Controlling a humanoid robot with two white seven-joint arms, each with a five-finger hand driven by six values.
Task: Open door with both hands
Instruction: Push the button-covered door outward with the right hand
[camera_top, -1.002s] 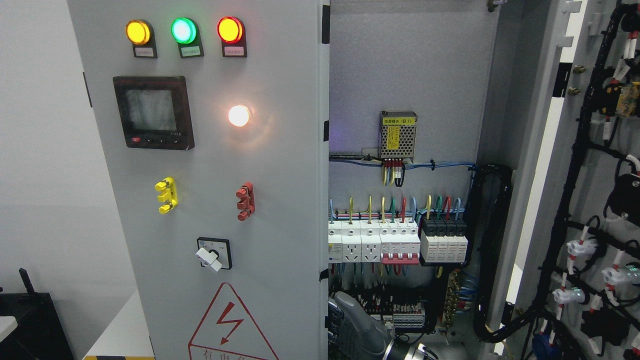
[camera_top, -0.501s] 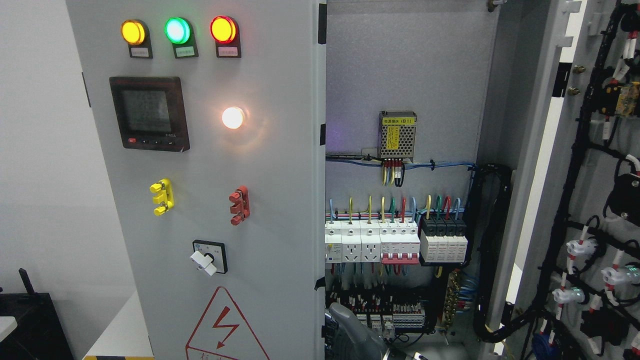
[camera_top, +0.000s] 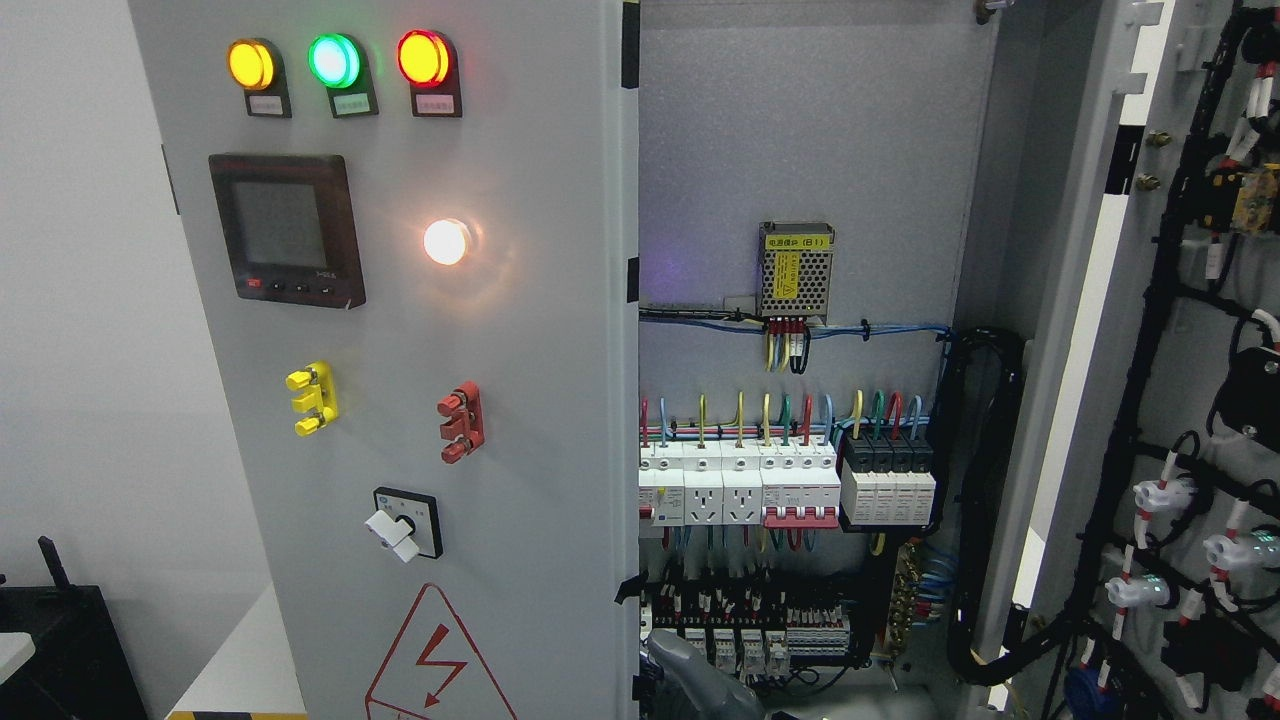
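Note:
The grey left cabinet door (camera_top: 520, 330) stands partly swung out, with its free edge (camera_top: 630, 400) near the picture's middle. It carries three lit lamps, a black meter, a white lamp, yellow and red terminals and a rotary switch. The right door (camera_top: 1130, 330) is wide open at the right and shows its wired inner side. Only a grey part of my right hand (camera_top: 690, 680) shows, at the bottom edge just right of the left door's edge and close behind it. The left arm is out of view.
Inside the cabinet sit a power supply (camera_top: 796, 270), a row of breakers (camera_top: 790, 485) and terminal blocks (camera_top: 750, 625). A thick black cable loom (camera_top: 985, 500) runs down the right inner side. A black box (camera_top: 60, 650) stands at the lower left.
The left door has swung further outward, its free edge shifting left and baring more breakers. My right hand has moved a little at the same height, so less of it shows.

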